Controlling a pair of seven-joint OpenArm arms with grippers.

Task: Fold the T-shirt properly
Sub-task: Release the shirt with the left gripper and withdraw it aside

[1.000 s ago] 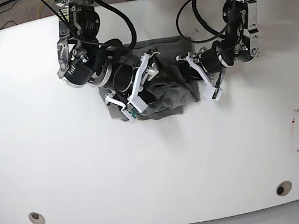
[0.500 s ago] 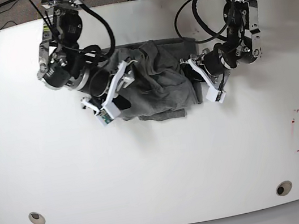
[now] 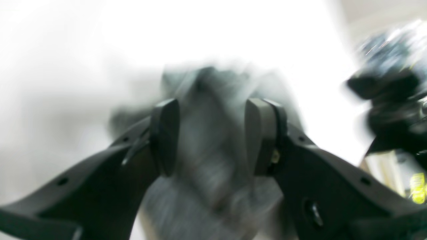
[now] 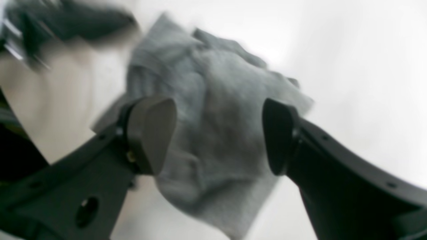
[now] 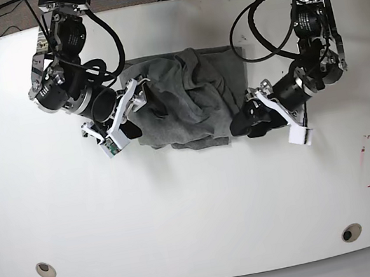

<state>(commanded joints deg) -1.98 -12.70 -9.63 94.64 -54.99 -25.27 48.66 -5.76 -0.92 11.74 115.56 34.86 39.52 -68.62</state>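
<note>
At the left of the base view, the right arm's black-and-white two-fingered tool (image 5: 124, 116) is hovering with its pads spread, pinching nothing, just beside the left edge of the dark heather-grey soft knit T-shirt (image 5: 186, 103). The shirt is lying crumpled in the upper middle of the white curved worktop (image 5: 196, 207). At its right edge, the left arm's matching tool (image 5: 277, 117) is also standing spread and empty. To fold well, each tool should probably be seizing a single outer edge, pulling the cloth flat first.
</note>
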